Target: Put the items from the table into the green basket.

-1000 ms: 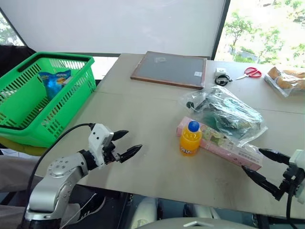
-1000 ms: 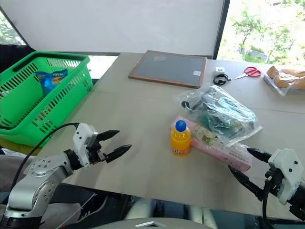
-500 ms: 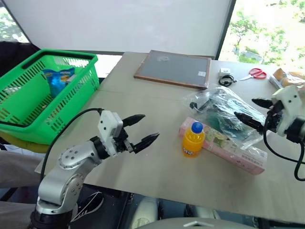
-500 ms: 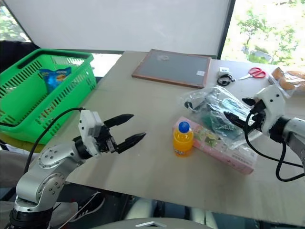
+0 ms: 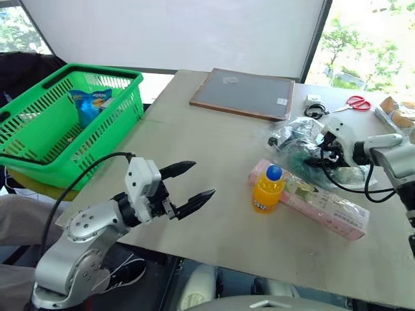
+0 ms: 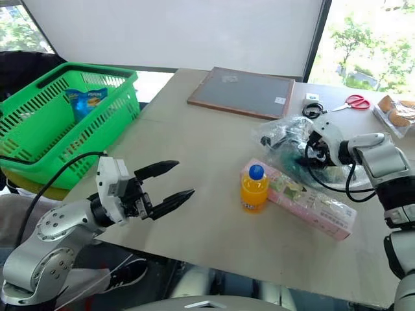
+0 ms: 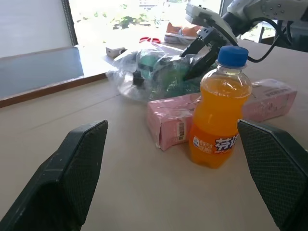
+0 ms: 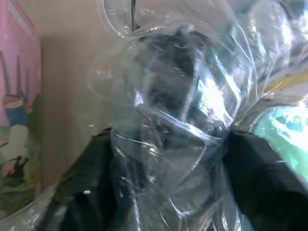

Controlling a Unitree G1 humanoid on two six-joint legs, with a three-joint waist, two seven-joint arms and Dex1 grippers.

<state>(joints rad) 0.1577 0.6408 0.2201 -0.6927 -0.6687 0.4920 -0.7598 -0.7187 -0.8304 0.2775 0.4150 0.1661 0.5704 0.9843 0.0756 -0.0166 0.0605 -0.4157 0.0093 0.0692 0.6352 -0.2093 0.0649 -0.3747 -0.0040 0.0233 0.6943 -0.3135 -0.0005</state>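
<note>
Pale counter (image 5: 214, 139): right tool (image 6: 310, 150) pinching clear plastic bag (image 5: 305, 139) behind pink box (image 5: 324, 204); left tool (image 5: 185, 188) wide, facing orange bottle (image 5: 267, 189).

Clear bag (image 5: 310, 150) contents — blurred, unidentifiable.

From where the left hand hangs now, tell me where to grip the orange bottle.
Grip the orange bottle around its label band, coming level from the left hand's open side. It stands upright, its near side free; the pink box lies close behind it.
</note>
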